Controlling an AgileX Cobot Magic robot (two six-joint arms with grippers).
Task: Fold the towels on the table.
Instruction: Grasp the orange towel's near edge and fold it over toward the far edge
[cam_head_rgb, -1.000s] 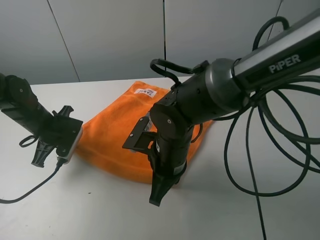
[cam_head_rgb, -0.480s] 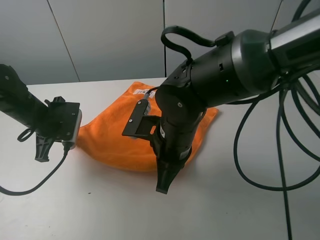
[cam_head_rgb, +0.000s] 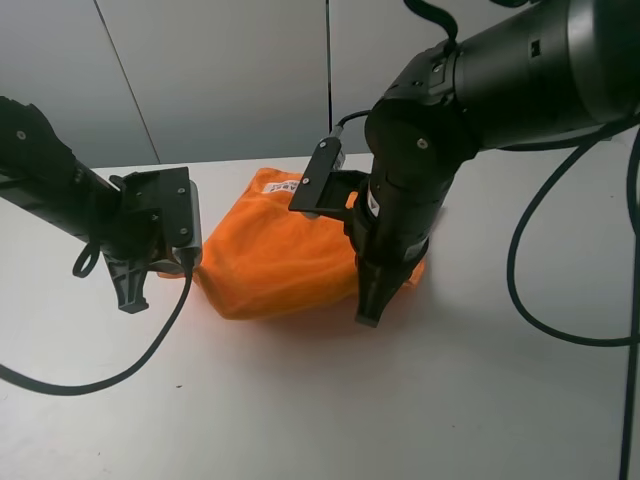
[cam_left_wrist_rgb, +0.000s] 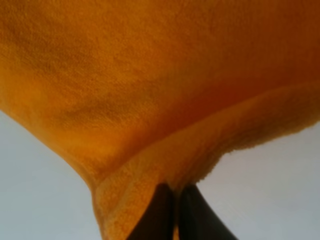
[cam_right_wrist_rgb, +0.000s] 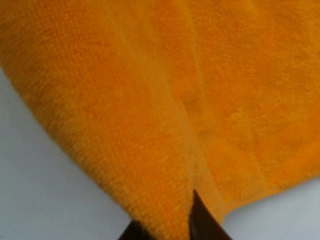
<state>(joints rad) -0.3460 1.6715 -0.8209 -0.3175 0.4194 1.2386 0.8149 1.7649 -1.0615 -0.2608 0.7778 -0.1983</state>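
The left tool (cam_left_wrist_rgb: 176, 194) has its two dark fingers (cam_left_wrist_rgb: 159, 215) drawn almost together, with only a thin fold of the orange towel (cam_head_rgb: 268, 262) between them, so it is clamped on the cloth near a thick hemmed edge. The right tool (cam_right_wrist_rgb: 167, 216) is likewise closed on the towel, and a ridge of the pile runs down between its dark fingers (cam_right_wrist_rgb: 202, 220) and hides most of them. In the high view the towel is spread between the two arms, with its near edge lifted off the white bench by both tools and its small white label (cam_head_rgb: 290, 184) at the far edge. From that camera the right tool points steeply down at the towel's near right corner, and its tip is well clear of the bench. The left arm's wrist block covers the towel's left corner, so the grip there shows only in the wrist view. Both wrist views are filled with orange cloth and cut the fingers off at the picture edge. A black cable (cam_head_rgb: 95, 382) loops over the bench below the left arm. The label's print is too small to read.
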